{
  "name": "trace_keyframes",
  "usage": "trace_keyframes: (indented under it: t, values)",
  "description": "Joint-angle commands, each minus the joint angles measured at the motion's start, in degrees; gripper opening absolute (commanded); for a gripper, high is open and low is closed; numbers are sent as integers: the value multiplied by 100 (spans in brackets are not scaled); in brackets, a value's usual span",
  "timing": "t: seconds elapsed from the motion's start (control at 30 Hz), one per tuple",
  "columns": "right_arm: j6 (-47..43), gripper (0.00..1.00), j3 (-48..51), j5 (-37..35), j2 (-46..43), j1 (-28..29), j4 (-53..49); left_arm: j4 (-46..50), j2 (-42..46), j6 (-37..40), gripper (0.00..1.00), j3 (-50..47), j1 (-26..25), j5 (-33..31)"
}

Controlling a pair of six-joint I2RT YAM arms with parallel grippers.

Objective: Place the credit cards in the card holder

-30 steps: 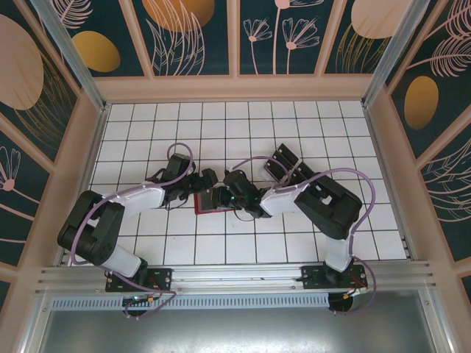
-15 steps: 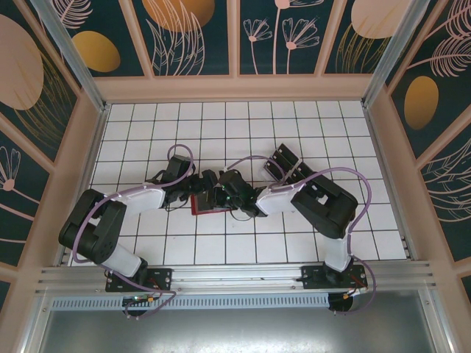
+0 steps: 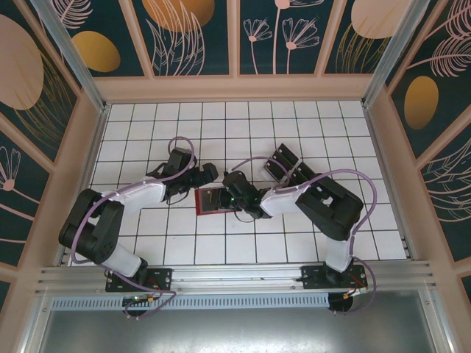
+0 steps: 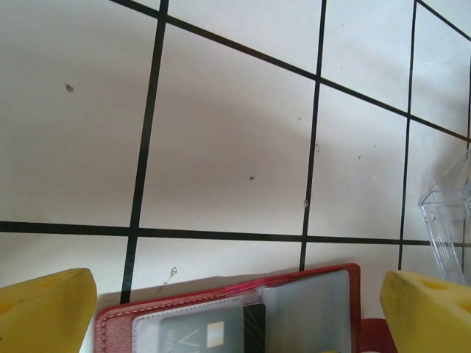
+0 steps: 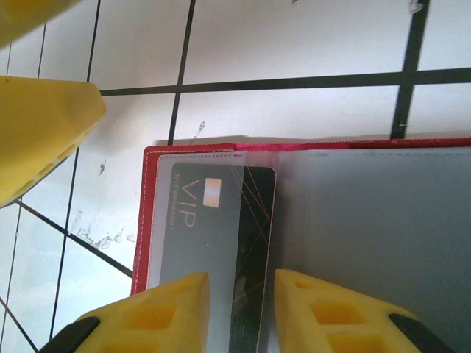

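The red card holder (image 3: 210,201) lies open on the tiled table. A black credit card (image 5: 213,235) marked VIP sits mostly inside the clear pocket of the card holder (image 5: 151,220); its right strip still pokes out. My right gripper (image 5: 241,312) hovers low over that card with its yellow jaws a little apart, straddling the exposed strip without pinching it. In the top view the right gripper (image 3: 225,195) is at the holder's right side. My left gripper (image 4: 235,301) is wide open and empty, just beyond the far edge of the holder (image 4: 294,294), also seen from above (image 3: 204,174).
A clear plastic rack (image 4: 447,220) stands to the right of the holder; from above the rack (image 3: 284,160) holds dark cards behind the right arm. White tiled floor extends on all sides inside the walled enclosure.
My left gripper has pulled back from the holder toward the far side, uncovering it. My right gripper's jaws have parted slightly over the card.
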State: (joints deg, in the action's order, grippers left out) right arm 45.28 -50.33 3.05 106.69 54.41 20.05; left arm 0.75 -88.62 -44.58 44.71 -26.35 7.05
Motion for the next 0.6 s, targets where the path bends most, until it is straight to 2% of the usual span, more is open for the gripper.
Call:
trace_keyframes:
  t: [0.0, 0.23, 0.57]
  values:
    - [-26, 29, 133, -165, -162, -45, -187, 278, 36, 171, 98, 81, 5, -117]
    - [-62, 23, 104, -76, -251, -12, -87, 28, -30, 63, 99, -119, 7, 85]
    - [-90, 21, -34, -42, -186, 9, -120, -215, -243, -7, 99, -184, 8, 315]
